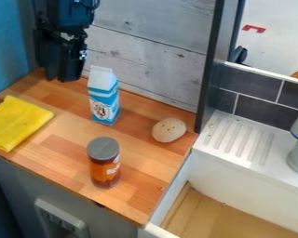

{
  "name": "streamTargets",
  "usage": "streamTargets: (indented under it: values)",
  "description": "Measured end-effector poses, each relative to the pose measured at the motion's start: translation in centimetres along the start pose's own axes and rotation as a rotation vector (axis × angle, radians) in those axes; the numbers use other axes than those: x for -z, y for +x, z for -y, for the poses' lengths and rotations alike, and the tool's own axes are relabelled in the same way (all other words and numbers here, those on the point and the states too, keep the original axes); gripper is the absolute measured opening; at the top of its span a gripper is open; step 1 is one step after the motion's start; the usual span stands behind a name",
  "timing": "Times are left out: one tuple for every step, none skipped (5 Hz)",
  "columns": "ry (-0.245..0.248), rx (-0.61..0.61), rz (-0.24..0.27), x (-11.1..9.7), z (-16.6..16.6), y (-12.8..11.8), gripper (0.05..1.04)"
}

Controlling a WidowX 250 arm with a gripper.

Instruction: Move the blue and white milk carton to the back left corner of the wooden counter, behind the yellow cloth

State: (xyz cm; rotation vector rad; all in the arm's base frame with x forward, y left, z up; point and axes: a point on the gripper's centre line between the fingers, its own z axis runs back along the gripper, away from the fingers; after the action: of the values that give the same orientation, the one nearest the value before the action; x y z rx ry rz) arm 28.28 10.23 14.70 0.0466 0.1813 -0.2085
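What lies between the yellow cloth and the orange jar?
Only bare wooden counter separates the yellow cloth from the orange jar, as the camera view shows.

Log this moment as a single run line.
Gripper upper left, nearest blue-white carton | carton upright | yellow cloth at left | grey-lidded jar upright, in front of carton | speckled oval thing at right
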Motion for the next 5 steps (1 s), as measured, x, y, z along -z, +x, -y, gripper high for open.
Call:
streamTargets:
  values:
    - [-0.018,-0.007,-0.024,0.9,0.1,0.1,1.0]
    - [0.006,-0.169,0.106,0.5,-0.3,1.8,1.0]
    - [0.036,-0.325,0.225,0.0,-1.0,3.0,1.0]
    - [0.016,-0.449,0.297,0.0,-1.9,3.8,1.0]
    - [-0.02,-0.536,0.32,0.4,-2.5,4.7,1.0]
